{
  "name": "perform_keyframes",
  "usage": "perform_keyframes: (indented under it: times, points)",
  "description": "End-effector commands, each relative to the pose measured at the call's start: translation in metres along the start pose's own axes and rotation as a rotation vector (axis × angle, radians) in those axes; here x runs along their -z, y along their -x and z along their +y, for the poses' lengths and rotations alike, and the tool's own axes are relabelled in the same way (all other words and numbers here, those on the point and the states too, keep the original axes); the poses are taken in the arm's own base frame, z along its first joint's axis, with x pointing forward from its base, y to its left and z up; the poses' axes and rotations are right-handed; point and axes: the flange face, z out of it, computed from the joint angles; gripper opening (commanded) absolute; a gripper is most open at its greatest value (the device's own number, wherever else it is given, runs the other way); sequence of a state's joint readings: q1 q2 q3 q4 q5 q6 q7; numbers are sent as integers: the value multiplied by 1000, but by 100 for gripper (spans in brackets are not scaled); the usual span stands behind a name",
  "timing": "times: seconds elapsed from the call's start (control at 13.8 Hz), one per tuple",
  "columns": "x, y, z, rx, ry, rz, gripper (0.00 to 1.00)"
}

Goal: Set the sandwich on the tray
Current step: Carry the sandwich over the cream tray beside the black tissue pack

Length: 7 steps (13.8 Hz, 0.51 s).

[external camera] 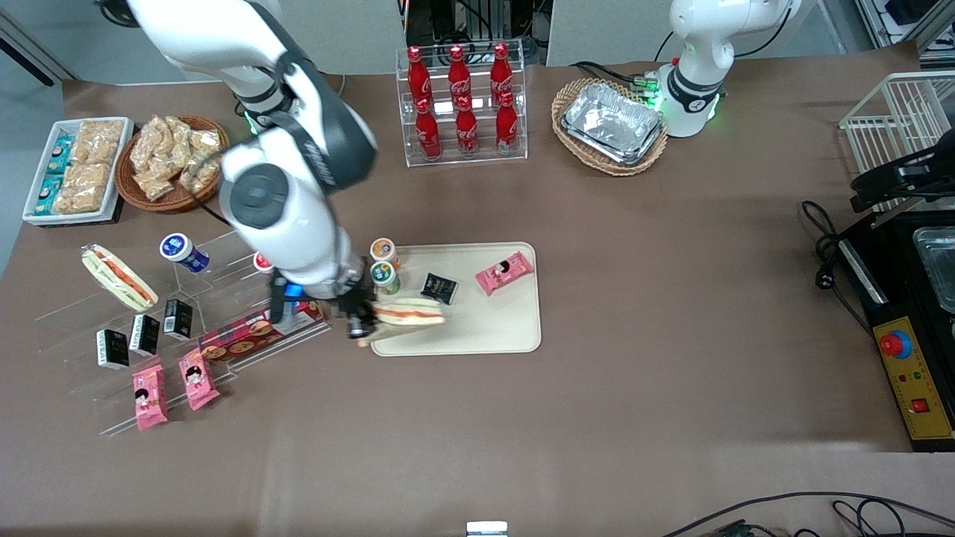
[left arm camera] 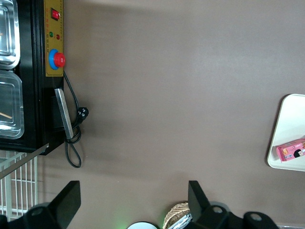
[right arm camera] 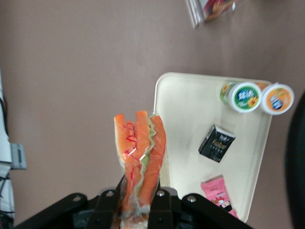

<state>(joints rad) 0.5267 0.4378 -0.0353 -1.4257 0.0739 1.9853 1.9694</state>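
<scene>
Clear-wrapped sandwich pinched in gripper | hangs over tray edge (working arm's end) | carry inward, lower flat clear of black packet, then release.

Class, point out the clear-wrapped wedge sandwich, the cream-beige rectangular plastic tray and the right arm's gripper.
Clear-wrapped wedge sandwich point(external camera: 409, 313): front view, orange filling stripe.
Cream-beige rectangular plastic tray point(external camera: 489, 328): front view, bare floor.
Right arm's gripper point(right arm camera: 138, 200): right wrist view, between fingertips clamping the sandwich.

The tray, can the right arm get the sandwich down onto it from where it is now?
Probably yes. The gripper holds the sandwich over the tray's edge, and the near part is bare; the cups, black packet and pink packet lie farther from the front camera.
</scene>
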Motion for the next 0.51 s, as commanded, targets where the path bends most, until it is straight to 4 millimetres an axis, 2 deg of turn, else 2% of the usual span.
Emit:
perform_keyframes:
  times: [0.0,0.07,0.22,0.29,0.44]
  points:
    - [-62,27,5,-13,-8,-8,0]
    - [-86,45,12,-8,-5,-6,0]
    - [-126,58,22,-51,-5,-2,0]
    - [-139,62,27,-50,6,5,0]
    - [-171,58,33,-83,30,11,0]
